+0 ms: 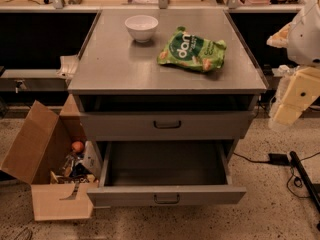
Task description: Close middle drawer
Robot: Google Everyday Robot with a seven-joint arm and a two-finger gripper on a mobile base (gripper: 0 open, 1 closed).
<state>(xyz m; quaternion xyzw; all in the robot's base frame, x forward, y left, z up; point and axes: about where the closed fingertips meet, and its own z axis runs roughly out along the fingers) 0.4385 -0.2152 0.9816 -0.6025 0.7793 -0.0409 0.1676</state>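
Observation:
The grey metal cabinet (pixel 167 79) stands in the middle of the camera view. Its middle drawer (pixel 166 195) is pulled far out and looks empty inside, with a low front panel and a small dark bar handle (pixel 166 199). The taller-fronted top drawer (pixel 167 125) above it stands slightly out. The lowest drawer is hidden beneath the open one. My gripper (pixel 286 113) hangs at the right edge of the view beside the cabinet's right side, higher than the top drawer and apart from both drawers.
A white bowl (pixel 141 27) and a green snack bag (pixel 192 51) lie on the cabinet top. An open cardboard box (pixel 47 179) with clutter stands on the floor at the left of the open drawer. Cables and a dark bar (pixel 305 179) lie on the floor at the right.

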